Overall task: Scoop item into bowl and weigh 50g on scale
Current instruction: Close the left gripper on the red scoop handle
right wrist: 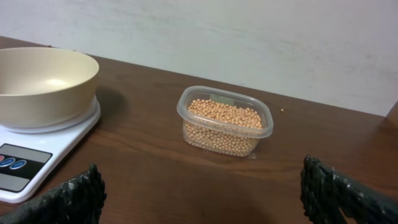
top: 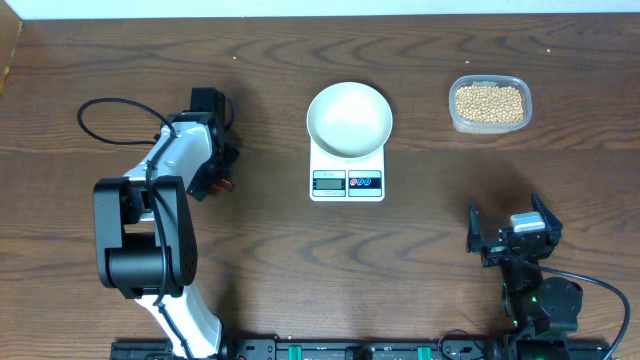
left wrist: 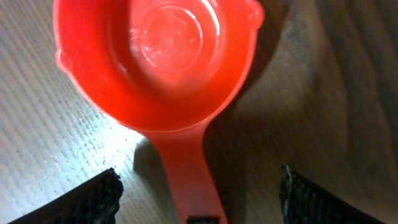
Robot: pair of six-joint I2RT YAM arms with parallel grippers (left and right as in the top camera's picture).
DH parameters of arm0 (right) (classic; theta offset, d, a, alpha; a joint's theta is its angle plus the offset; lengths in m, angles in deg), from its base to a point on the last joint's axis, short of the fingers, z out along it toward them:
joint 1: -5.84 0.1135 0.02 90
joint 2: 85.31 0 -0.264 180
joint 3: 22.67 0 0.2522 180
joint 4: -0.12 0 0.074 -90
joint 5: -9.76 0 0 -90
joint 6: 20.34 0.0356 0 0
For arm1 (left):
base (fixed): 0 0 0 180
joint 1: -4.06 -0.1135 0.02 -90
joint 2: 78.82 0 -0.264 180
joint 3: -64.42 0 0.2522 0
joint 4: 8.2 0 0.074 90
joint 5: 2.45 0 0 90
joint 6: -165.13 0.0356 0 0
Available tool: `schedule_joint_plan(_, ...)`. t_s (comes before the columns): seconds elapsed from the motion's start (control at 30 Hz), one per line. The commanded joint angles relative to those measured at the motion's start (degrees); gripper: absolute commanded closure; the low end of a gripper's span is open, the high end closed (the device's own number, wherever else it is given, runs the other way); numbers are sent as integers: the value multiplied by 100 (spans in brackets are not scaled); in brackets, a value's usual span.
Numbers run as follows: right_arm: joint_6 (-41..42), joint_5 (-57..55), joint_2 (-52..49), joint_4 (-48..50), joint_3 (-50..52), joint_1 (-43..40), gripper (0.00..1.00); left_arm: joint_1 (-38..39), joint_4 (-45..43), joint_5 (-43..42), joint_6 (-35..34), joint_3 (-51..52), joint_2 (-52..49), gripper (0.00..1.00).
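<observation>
Red plastic is filling our left wrist view: the scoop [left wrist: 165,68] is lying on the table [top: 270,250], and we are holding the left gripper [left wrist: 199,193] over its handle [left wrist: 189,177], jaws standing apart on either side and not touching it. The right gripper [right wrist: 205,190] is hanging wide open with nothing in it, facing the tub [right wrist: 268,127] of beans [right wrist: 225,115], which is sitting well to the right of the scale [top: 347,183]. The bowl [top: 349,118] is resting empty on the scale. We are judging this to be the scoop pickup; next we are needing to close squarely on the handle, lift level, and carry it to the tub.
</observation>
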Motion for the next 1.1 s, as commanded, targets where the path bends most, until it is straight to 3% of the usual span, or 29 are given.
schedule_joint_plan(0.0, -35, -24, 4, -20, 9, 85, 1, -87, -22, 15, -57, -94, -70, 22)
schedule_joint_plan(0.7, -35, -24, 4, -20, 9, 85, 1, -238, -37, -229, -111, -55, -304, 46)
schedule_joint_plan(1.07, -35, -24, 4, -20, 9, 85, 1, -245, -37, -238, -109, -55, -315, 66)
